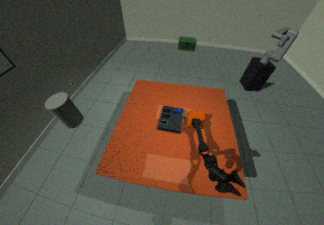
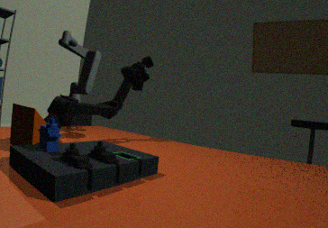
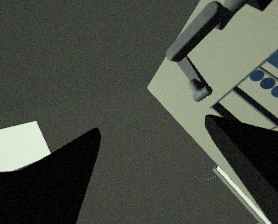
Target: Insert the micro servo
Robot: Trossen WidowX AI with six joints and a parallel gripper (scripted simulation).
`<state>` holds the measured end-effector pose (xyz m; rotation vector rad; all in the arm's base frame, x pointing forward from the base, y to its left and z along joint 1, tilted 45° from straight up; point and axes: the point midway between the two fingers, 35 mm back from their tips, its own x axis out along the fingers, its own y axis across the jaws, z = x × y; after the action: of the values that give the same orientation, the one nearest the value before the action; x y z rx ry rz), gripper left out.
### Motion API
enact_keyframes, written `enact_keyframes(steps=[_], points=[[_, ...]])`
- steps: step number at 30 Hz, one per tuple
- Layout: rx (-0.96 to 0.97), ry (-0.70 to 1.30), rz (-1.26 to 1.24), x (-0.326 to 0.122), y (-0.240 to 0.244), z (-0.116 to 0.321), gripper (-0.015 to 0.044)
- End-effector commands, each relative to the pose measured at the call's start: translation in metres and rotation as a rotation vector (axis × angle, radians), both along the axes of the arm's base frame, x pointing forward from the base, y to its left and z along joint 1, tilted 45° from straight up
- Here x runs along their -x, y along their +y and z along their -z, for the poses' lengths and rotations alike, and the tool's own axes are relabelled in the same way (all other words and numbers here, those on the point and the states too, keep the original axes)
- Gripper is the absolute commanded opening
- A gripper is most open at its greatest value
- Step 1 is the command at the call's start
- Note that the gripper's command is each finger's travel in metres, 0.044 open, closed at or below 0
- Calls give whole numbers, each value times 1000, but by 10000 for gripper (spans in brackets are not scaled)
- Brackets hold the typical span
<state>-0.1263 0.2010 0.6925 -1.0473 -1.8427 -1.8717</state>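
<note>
A blue micro servo point(image 1: 178, 110) point(image 2: 50, 140) stands upright on the dark deck point(image 1: 176, 126) point(image 2: 33, 172), near a deck corner beside the orange block. It rises higher than the two dark servos point(image 2: 74, 156) that sit in the deck in a row. The green-outlined pocket point(image 1: 164, 122) point(image 2: 128, 156) is empty, at the other end of that row. The servo's cable and the pocket's side notch are too small to make out. My gripper point(image 1: 243, 190) point(image 2: 143, 74) point(image 3: 151, 126) is open and empty, raised in the air far from the deck and servo, facing the room.
An orange block point(image 1: 191, 116) point(image 2: 22, 124) stands right beside the deck, close to the arm's base. The deck and the arm are on an orange mat point(image 1: 126, 143) point(image 2: 216, 190). A grey cylinder point(image 1: 67, 112), a green box point(image 1: 187, 44) and another arm on a black pedestal point(image 1: 256, 74) stand off the mat.
</note>
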Motion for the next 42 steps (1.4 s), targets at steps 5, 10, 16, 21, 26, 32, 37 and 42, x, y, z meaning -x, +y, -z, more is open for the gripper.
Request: enact_keyframes(steps=[5, 10, 16, 21, 26, 32, 37, 42], points=[[-111, 44, 14, -9, -39, -14, 440], [-171, 70, 21, -13, -59, -20, 440], [-216, 88, 22, -16, -75, -24, 440], [-265, 114, 18, -20, -93, -28, 440], [-325, 147, 19, -27, -118, -33, 440], [-481, 217, 15, -42, -176, -39, 440], [-591, 262, 16, -52, -213, -38, 440], [-721, 330, 8, -67, -265, -33, 440]])
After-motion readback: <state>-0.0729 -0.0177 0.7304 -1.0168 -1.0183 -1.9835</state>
